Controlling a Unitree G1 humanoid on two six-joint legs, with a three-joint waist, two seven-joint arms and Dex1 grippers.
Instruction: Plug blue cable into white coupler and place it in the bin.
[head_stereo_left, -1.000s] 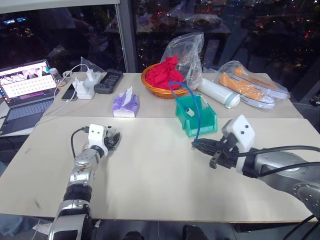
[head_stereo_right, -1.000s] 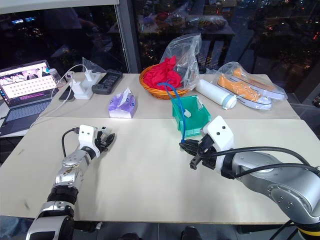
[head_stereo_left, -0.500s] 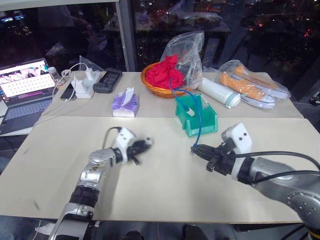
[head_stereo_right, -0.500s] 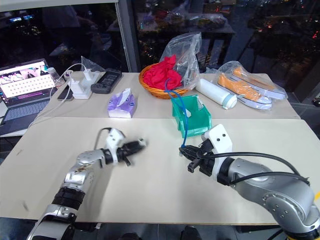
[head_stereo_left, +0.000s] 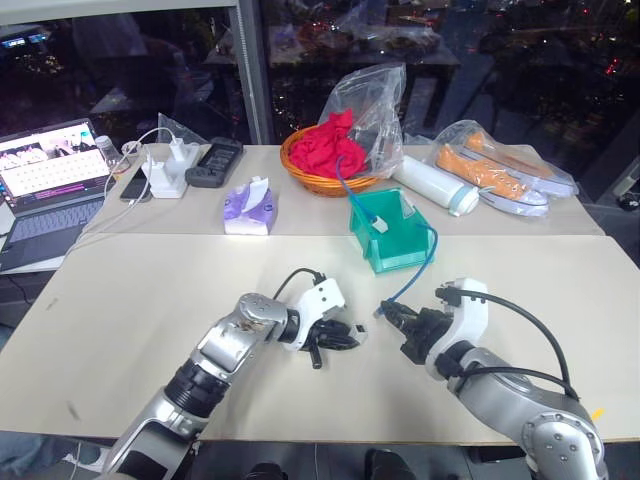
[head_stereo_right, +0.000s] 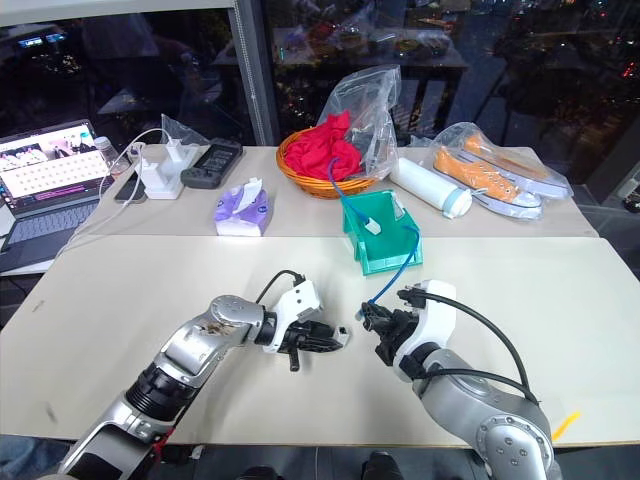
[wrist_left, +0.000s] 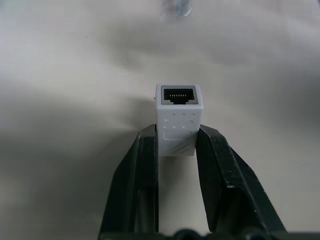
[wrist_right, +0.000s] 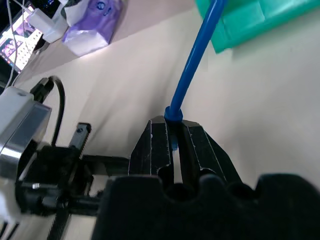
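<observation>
White coupler (wrist_left: 179, 118), pinched lengthwise by the left gripper (head_stereo_left: 343, 338), points its socket toward the right gripper (head_stereo_left: 393, 315) clamping the blue cable (head_stereo_left: 414, 276) over a beige table (head_stereo_left: 130, 310).

right gripper (wrist_right: 176, 131) fingers pinch blue cable (wrist_right: 196, 60) | bin (wrist_right: 245, 20) beyond | left gripper (wrist_right: 60, 167) beside

Two beige tables (head_stereo_left: 300, 390) stand edge to edge, with a seam between them. Behind them is a dark window (head_stereo_left: 480, 60) with a grey frame post (head_stereo_left: 252, 70). The glass reflects small lights and shows night outside.
</observation>
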